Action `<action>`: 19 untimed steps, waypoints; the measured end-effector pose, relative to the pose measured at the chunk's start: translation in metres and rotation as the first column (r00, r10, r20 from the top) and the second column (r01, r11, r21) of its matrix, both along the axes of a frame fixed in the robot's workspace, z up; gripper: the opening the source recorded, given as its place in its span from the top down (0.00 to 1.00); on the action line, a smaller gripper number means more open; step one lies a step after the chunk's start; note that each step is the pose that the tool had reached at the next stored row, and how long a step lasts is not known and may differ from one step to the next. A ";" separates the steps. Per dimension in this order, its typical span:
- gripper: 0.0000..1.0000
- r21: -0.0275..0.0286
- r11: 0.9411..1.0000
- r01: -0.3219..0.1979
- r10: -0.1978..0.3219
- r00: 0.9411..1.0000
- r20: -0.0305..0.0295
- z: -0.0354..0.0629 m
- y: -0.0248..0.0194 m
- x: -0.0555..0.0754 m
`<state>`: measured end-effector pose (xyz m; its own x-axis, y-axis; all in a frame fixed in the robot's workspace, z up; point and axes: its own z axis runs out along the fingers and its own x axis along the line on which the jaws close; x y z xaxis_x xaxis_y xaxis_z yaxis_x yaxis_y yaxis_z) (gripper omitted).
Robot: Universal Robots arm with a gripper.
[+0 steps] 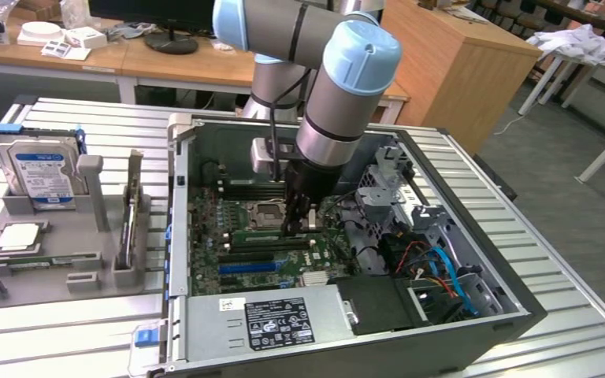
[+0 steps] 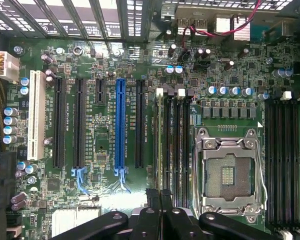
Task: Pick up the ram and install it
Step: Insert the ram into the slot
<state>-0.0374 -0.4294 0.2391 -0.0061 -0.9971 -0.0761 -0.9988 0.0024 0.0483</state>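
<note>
A slatted metal table (image 1: 82, 130) carries an open computer case (image 1: 491, 315), and the 1 robot arm (image 1: 345, 87) reaches down into it from above. The motherboard (image 1: 224, 252) covers the case floor, with the empty processor socket (image 1: 269, 211) (image 2: 229, 172) near its middle, its metal frame closed over the bare contact field. Outside the case, well apart from the socket toward the exterior view's left, a gray holder tray (image 1: 72, 236) sits on the table with a silver, blue-labelled hard drive (image 1: 42, 173) standing upright in it. 2 banks of 4 dark memory slots flank the socket. The ram (image 1: 265, 234) stands on edge as a long green strip in the bank between the socket and the blue expansion slot (image 2: 120, 122), just beside the socket and parallel to its side. The gripper (image 1: 300, 224) (image 2: 160, 197) hangs straight down over that same bank, beside the socket, at the end of the ram. Its black fingers (image 2: 152, 200) are drawn together with no gap visible between them, and their tips meet the top edge of the ram. Whether they pinch the thin board or only bear down on it cannot be told. In the wrist view the fingers line up with the slot of that bank farthest from the socket.
</note>
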 end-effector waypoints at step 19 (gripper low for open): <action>0.88 0.000 1.000 0.000 0.000 1.000 0.001 -0.0053 0.0017 0.000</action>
